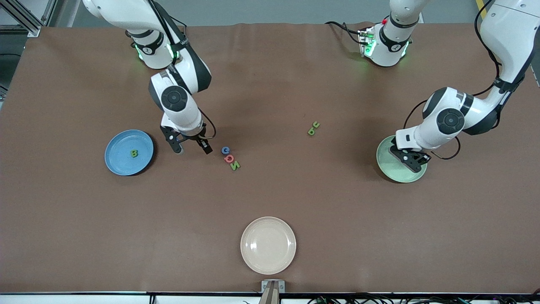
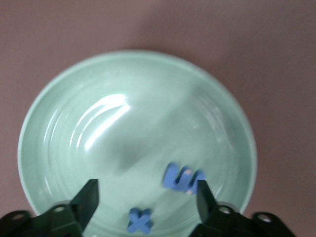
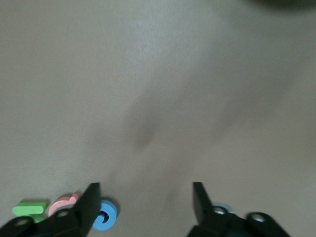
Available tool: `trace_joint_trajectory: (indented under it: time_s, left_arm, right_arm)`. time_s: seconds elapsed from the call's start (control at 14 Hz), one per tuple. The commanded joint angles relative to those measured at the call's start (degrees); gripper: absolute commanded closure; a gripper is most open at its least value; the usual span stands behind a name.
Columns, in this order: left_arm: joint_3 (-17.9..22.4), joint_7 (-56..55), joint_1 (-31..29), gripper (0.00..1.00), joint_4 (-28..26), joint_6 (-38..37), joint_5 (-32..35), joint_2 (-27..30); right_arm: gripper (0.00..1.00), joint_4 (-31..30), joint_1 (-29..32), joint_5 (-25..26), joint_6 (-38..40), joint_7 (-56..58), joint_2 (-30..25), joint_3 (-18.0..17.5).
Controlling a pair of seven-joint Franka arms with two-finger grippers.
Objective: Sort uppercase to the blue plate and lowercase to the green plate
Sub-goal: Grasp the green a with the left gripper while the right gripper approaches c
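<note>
The blue plate (image 1: 120, 145) lies toward the right arm's end and holds a green uppercase B (image 1: 134, 153). Beside it my right gripper (image 1: 192, 145) (image 3: 145, 201) hangs open over bare table, close to a blue G (image 1: 225, 150) (image 3: 104, 215), a pinkish-red Q (image 1: 229, 158) (image 3: 64, 203) and a green N (image 1: 235, 165) (image 3: 30, 209). My left gripper (image 1: 411, 160) (image 2: 147, 197) is open over the green plate (image 1: 384, 157) (image 2: 59, 98), where the lowercase blue m (image 2: 183, 178) and blue x (image 2: 140, 220) lie loose. Green lowercase pieces (image 1: 313, 128) rest mid-table.
A cream plate (image 1: 268, 245) sits near the table's edge closest to the front camera. A brown mat (image 1: 84, 219) covers the table.
</note>
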State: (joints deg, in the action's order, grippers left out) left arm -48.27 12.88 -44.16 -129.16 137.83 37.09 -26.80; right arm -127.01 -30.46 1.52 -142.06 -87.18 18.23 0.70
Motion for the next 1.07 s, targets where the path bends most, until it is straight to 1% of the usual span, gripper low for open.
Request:
trace_joint_trajectory:
  time_s: [0.0,0.21,0.29,0.36,0.57,0.78,1.0]
  left_arm:
    - [-5.67,-9.22,-0.66,0.0,0.66,-3.35,0.44,0.96]
    - [-13.57,-26.53,-0.05,0.0,1.97,-7.65,0.35,0.26]
    - [-15.08,-31.28,1.08,0.0,2.42,-8.8,0.0,-0.01]
    - [-15.44,-36.29,4.23,0.0,3.29,-8.98,-0.87,-0.79]
    - [-15.19,-51.32,12.66,0.0,6.19,-8.99,-2.37,-3.95]
    - [-14.22,-60.66,19.88,0.0,9.18,-8.99,-2.46,-8.34]
    - [-7.29,-62.44,29.45,0.0,10.24,-8.2,-1.41,-8.89]
  right_arm:
    - [0.33,0.79,-0.22,0.33,-2.26,-1.15,2.5,0.44]
    - [0.33,2.98,-0.39,0.41,-2.61,-1.33,4.96,0.53]
    - [0.33,3.34,-0.91,0.68,-3.48,-2.37,5.75,0.53]
    - [0.33,3.52,-1.35,0.77,-4.19,-2.73,6.28,0.53]
    - [0.33,4.05,-2.32,0.77,-4.9,-3.0,7.43,0.53]
    - [0.33,5.36,-4.34,0.85,-4.81,-6.07,8.39,0.71]
    - [0.33,5.63,-5.05,0.94,-4.81,-6.51,8.48,0.8]
